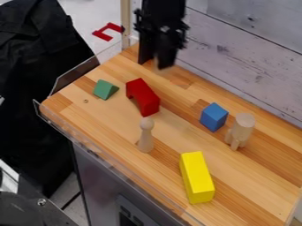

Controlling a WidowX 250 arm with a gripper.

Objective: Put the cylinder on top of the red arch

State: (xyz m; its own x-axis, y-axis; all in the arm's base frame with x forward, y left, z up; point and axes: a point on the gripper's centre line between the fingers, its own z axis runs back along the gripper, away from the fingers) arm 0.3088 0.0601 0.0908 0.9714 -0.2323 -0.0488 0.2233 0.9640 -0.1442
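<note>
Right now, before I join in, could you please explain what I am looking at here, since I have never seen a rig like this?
The black machine at the top is a robot arm, and its tool hangs over the far end of the wooden tabletop. There is one picture, taken by a fixed camera looking down at a slant.

On the wood lie a green triangular block, a red arch, a blue block and a long yellow block. Two plain wooden pieces stand there too: a slim peg with a round head and a thicker, round-topped one. Whether the tool holds anything, I cannot tell.
</note>
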